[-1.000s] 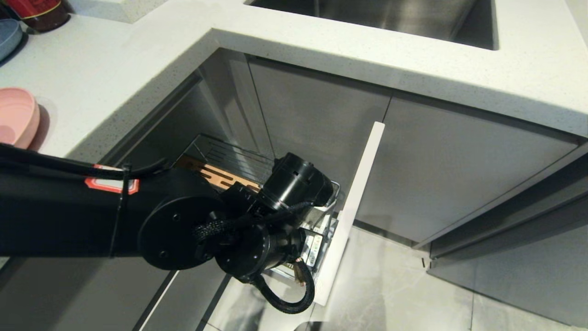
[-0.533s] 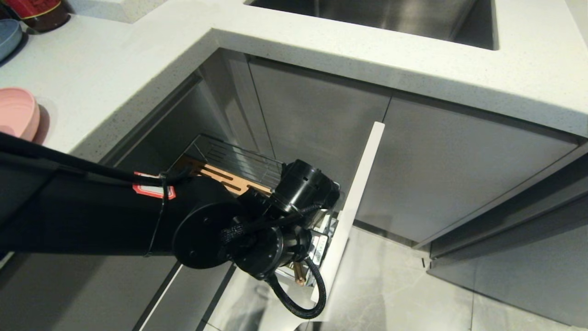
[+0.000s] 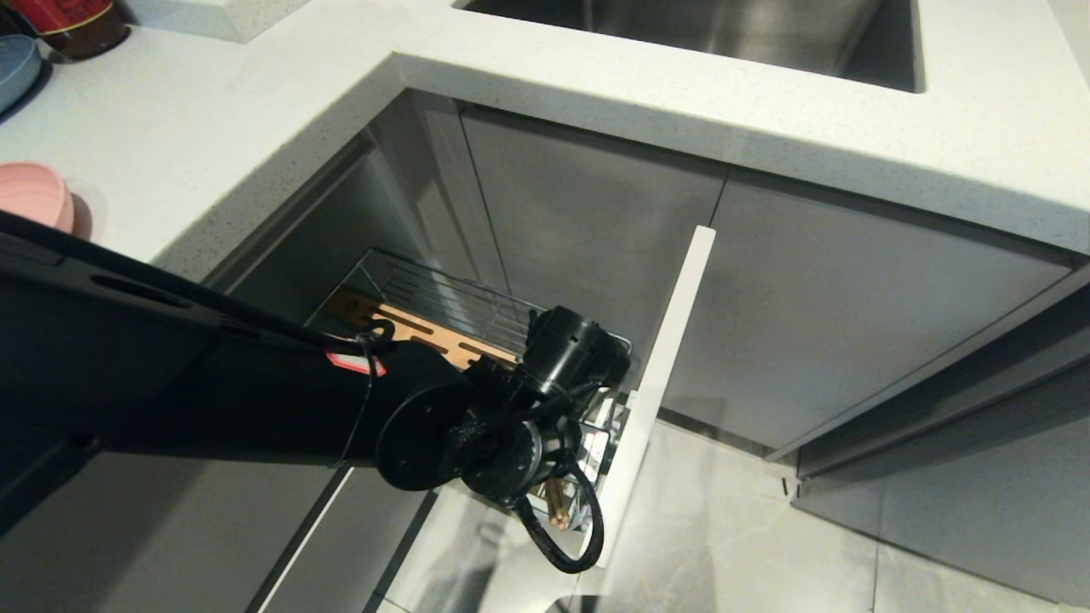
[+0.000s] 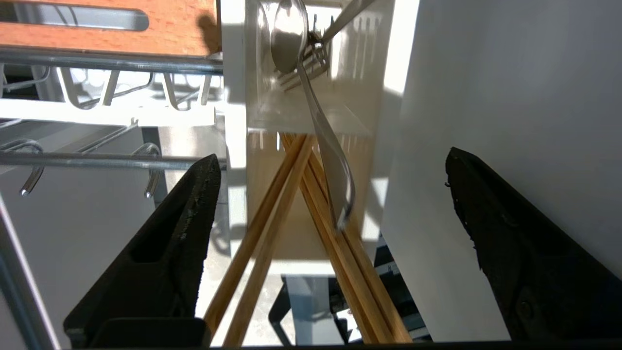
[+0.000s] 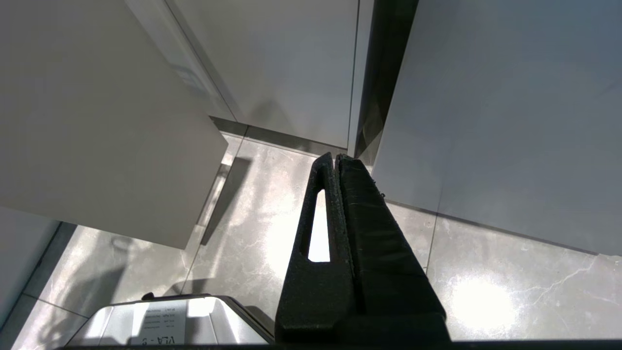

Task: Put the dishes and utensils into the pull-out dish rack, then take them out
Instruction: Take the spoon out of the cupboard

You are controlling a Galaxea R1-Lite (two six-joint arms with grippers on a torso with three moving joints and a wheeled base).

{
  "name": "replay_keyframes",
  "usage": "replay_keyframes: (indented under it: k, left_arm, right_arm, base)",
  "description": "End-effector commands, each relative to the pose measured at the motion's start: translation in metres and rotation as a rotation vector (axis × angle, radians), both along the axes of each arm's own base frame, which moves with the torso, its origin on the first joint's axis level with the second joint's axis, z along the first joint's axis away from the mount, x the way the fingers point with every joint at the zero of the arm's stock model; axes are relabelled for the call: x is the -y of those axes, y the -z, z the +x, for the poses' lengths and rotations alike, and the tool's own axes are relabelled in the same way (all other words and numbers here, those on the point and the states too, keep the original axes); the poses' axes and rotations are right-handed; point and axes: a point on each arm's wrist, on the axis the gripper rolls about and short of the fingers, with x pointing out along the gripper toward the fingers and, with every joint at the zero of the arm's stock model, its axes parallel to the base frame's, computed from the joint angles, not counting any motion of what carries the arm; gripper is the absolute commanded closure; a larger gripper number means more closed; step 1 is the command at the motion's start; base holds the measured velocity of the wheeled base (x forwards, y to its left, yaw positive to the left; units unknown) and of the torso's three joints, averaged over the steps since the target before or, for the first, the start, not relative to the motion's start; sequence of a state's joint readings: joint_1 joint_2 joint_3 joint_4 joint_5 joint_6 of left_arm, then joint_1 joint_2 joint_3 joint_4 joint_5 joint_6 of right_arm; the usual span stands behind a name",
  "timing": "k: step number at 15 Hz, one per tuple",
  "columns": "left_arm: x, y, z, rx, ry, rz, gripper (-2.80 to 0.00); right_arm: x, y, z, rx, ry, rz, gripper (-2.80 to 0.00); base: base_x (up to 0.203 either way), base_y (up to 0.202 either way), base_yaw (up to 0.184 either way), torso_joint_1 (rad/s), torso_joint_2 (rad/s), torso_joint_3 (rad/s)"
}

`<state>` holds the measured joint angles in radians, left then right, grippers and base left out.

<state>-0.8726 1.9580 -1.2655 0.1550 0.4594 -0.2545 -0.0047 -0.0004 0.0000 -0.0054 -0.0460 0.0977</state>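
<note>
Head view: a pink bowl [image 3: 30, 196] sits far left on the surface [image 3: 213, 128]; the left gripper [image 4: 330, 194], jaws wide and empty, hangs over the white cutlery box [image 4: 272, 112] of the pull-out dish rack [image 3: 443, 302], where chopsticks [image 4: 291, 204] and spoon [image 4: 311, 107] stand. The right gripper [image 5: 336, 163], jaws together, hangs over the floor [image 5: 486, 291].

The left arm [image 3: 213, 400] is matte black throughout — a thick boxy forearm ending in round disc-shaped joint housings with small screw holes, topped by a ribbed black cylinder [image 3: 569, 353]. A red-orange label [image 3: 356, 363] sits under a thin black tie, and a braided black cable [image 3: 566, 532] loops beneath the wrist. Both grippers carry wedge-shaped black fingers [image 4: 170, 257] (rough-edged, one on the right gripper [image 5: 336, 160] slotted).
</note>
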Motion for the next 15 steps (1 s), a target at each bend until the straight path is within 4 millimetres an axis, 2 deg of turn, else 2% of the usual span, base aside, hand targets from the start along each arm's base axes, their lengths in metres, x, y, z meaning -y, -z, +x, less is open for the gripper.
replay_keyframes:
  k: [1,15]
  left_arm:
    - [0.003,0.0071,0.0047,0.003,-0.007,0.001,-2.8]
    - [0.0018,0.0029,0.0059,0.041,-0.04,0.023,-2.8]
  right_arm:
    - [0.0,0.0,-0.0003,0.005,0.0,0.0,0.0]
    - [0.0,0.0,-0.0003,0.005,0.0,0.0,0.0]
  base:
    - [0.0,0.0,0.0,0.0,0.0,0.0]
    - [0.0,0.0,0.0,0.0,0.0,0.0]
